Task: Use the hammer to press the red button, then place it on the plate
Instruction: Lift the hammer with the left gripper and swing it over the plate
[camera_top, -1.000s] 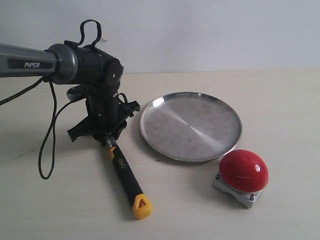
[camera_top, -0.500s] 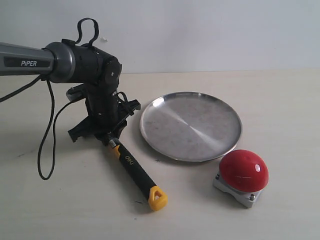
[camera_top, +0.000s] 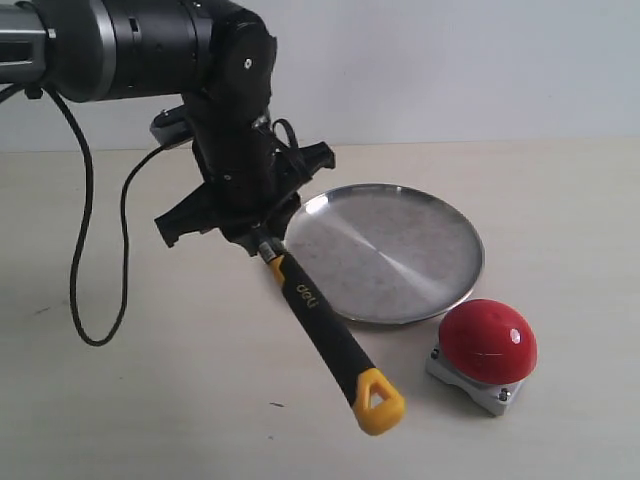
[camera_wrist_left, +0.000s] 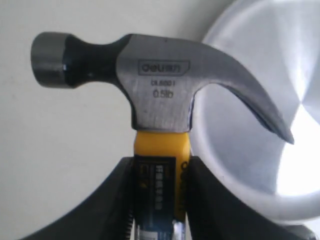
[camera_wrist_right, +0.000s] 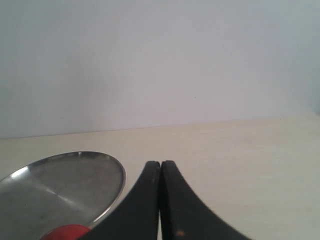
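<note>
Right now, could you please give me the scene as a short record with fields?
left gripper: shut on the hammer at its yellow neck, just below the head
hammer pose: handle slants down, yellow end toward the red button, apart from it
red button: on the table, beside the plate, nothing touching it
plate: hammer not on it
right gripper: shut, holding nothing
task stage: hammer gripped, not yet at the button
</note>
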